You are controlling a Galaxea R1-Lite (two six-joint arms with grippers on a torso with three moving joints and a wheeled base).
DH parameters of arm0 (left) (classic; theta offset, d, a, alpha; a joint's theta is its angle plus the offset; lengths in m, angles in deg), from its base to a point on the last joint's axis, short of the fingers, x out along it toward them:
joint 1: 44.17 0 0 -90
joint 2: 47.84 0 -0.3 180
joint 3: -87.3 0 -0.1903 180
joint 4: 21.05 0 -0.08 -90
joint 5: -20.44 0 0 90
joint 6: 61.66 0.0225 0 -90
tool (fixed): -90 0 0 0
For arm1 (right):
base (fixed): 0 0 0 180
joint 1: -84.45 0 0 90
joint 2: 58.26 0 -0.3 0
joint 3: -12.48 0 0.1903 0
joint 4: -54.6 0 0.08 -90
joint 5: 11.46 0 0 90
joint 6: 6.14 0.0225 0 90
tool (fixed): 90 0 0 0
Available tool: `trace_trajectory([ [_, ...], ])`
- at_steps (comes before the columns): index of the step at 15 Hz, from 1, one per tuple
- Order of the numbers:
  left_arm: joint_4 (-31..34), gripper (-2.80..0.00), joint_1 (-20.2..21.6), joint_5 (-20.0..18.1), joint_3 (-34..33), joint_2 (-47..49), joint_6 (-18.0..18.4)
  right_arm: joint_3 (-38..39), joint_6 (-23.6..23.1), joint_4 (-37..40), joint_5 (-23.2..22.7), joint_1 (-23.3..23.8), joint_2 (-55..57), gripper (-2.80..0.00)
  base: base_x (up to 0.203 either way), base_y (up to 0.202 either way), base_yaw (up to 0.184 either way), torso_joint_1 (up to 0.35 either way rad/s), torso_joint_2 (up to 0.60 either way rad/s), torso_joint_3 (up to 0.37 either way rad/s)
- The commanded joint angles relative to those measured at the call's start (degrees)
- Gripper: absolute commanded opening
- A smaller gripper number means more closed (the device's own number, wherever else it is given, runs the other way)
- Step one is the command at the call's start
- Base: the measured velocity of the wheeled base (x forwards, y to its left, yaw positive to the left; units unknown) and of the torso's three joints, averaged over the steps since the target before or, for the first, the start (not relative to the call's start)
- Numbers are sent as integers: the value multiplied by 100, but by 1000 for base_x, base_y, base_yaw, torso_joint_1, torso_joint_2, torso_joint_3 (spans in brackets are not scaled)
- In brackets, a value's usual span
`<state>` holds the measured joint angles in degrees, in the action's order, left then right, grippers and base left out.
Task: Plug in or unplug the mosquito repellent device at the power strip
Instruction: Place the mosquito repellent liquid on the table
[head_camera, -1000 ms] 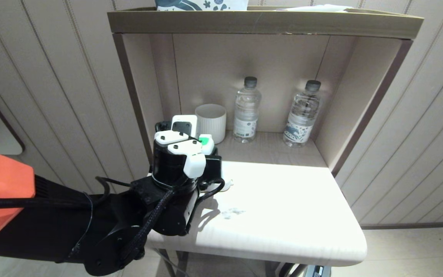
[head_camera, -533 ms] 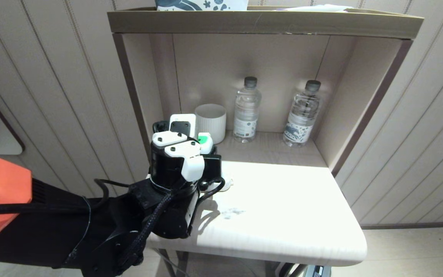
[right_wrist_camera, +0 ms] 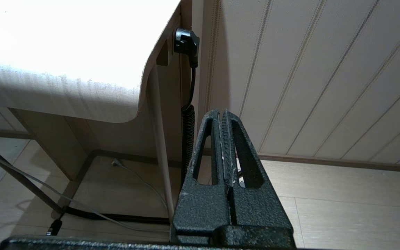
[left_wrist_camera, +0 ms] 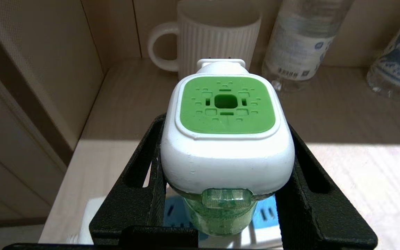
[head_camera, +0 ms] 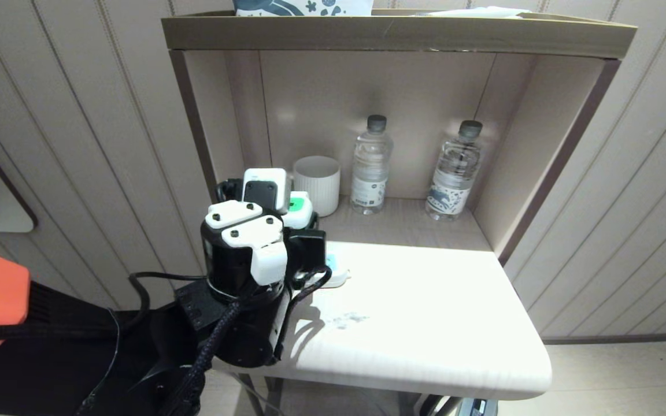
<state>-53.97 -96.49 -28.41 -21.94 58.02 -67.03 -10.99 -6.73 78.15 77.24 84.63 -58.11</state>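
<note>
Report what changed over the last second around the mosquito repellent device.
The left end effector, clamped on the mosquito repellent device, drew back toward the left in the head view and lifted the device with it, uncovering more of the power strip's blue socket face. The mug, the two water bottles and the right end effector did not move.

Left arm (head_camera: 136,346) black with orange shell, white screw-dotted wrist caps, braided black cable, textured slotted black fingers (left_wrist_camera: 141,194)

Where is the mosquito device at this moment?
In the head view it sits left of centre, held in the left gripper: the device hangs above the power strip, before the mug.
</note>
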Motion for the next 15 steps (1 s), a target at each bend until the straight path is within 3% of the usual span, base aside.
trace_trajectory([
  [1, -32, -280, -24, 97, -171, -20, -9, 1, -2, -1, -3, -1, 2, -280, 0, 0, 0, 0, 0, 0],
  [15, -181, -280, -60, 244, -397, 128, -60, 1, -2, -1, -3, -1, 2, -280, 0, 0, 0, 0, 0, 0],
])
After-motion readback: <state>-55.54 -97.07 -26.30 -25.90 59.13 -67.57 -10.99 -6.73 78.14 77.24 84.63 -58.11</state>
